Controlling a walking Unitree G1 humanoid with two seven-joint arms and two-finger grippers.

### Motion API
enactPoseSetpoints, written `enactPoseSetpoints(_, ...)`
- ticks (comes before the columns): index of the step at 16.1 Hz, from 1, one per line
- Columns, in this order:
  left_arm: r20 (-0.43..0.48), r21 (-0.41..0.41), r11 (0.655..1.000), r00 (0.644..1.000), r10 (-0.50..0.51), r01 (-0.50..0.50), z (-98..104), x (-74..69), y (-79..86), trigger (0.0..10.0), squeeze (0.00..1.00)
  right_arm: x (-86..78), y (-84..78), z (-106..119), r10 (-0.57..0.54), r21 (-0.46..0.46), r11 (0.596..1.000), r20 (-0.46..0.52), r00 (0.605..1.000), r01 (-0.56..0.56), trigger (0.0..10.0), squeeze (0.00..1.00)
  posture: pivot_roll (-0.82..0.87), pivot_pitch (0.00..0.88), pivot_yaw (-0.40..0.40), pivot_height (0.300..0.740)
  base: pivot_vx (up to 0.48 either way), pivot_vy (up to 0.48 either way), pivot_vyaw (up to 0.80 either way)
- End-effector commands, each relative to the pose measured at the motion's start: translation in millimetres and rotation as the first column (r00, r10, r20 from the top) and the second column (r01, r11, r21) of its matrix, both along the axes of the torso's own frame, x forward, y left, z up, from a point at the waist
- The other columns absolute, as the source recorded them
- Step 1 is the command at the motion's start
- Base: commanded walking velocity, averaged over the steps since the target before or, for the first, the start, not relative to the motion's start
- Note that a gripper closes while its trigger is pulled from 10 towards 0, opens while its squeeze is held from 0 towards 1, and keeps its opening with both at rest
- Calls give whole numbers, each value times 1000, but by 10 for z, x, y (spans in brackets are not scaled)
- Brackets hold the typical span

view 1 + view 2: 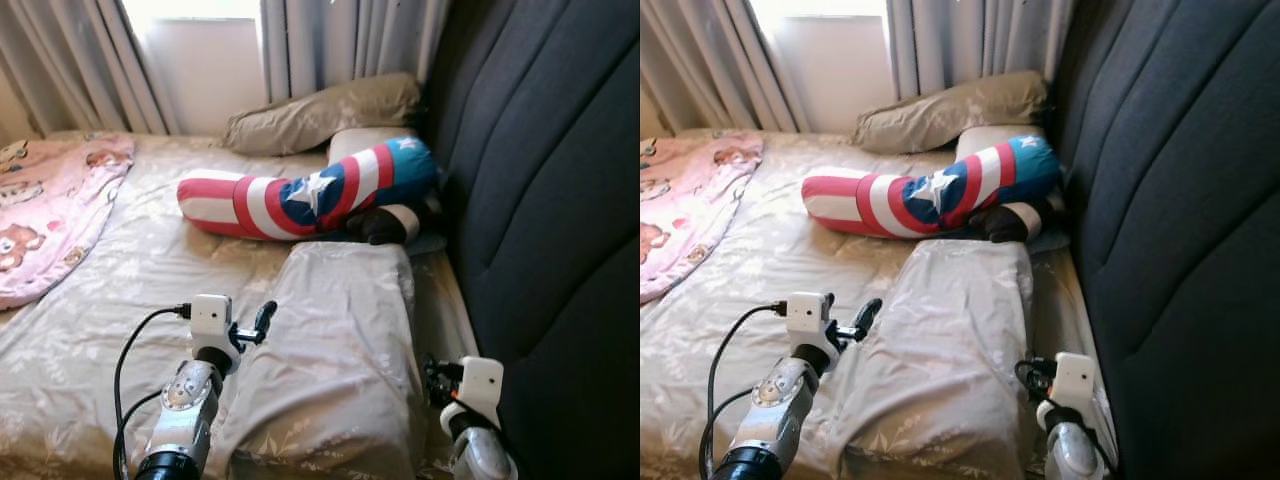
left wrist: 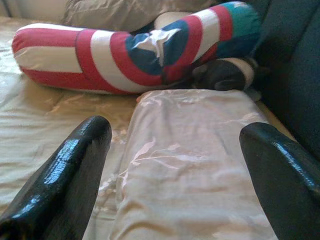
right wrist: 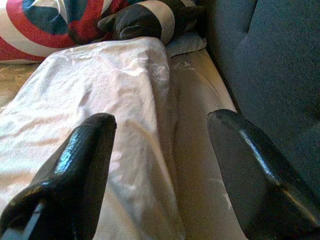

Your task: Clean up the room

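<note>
Beige satin pillow with faint leaf print [image 1: 340, 350]: lying lengthwise on the bed near the headboard, far end just beside the striped bolster, sitting between the two hands.
Left hand [image 2: 175, 165]: hovering low at the pillow's left edge, black fingers [image 2: 70, 170] spreading wide apart, released, gripping nothing.
Right hand [image 3: 160, 165]: hovering at the pillow's right side, over the gap toward the headboard, fingers [image 3: 255, 170] spreading apart, released, gripping nothing.
Long red, white and blue striped bolster with white stars [image 1: 300, 195]: lying across the bed beyond the pillow, curving up toward the headboard.
Dark plush toy with a white band [image 1: 385, 225]: tucking under the bolster's blue end.
Tan pillow [image 1: 320, 112]: leaning below the grey curtains [image 1: 340, 40].
Pink blanket with bear print [image 1: 45, 205]: spreading over the bed's far left.
Beige floral bed sheet [image 1: 120, 270]: covering the bed.
Dark grey padded headboard [image 1: 550, 200]: standing along the right.
</note>
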State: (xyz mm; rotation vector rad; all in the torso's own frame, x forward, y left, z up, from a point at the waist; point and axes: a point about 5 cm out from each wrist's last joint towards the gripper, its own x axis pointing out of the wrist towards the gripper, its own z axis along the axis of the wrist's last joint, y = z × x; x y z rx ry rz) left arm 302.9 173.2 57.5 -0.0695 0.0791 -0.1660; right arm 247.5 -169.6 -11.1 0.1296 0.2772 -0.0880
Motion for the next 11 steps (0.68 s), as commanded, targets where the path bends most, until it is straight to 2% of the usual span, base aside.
enactPoseSetpoints(1, 0, -8, 999, 999, 45, -45, -11, 6, 38, 10000, 0, 80, -27, 93, -2, -18, 1000, 47, 999, 3, 10000, 0, -46, 0, -20, 740, 0, 0, 0)
enactPoseSetpoints(3, -28, -33, 996, 996, 84, -85, -91, -55, 84, 10000, 0, 90, -25, 87, 6, -29, 1000, 38, 999, -5, 10000, 0, -49, 0, -28, 740, 0, 0, 0)
enactPoseSetpoints(11, -26, -27, 996, 996, 80, -81, -131, -124, 99, 10000, 0, 18, 4, 38, 14, -31, 999, 32, 999, -13, 10000, 0, -46, 0, -30, 740, 0, 0, 0)
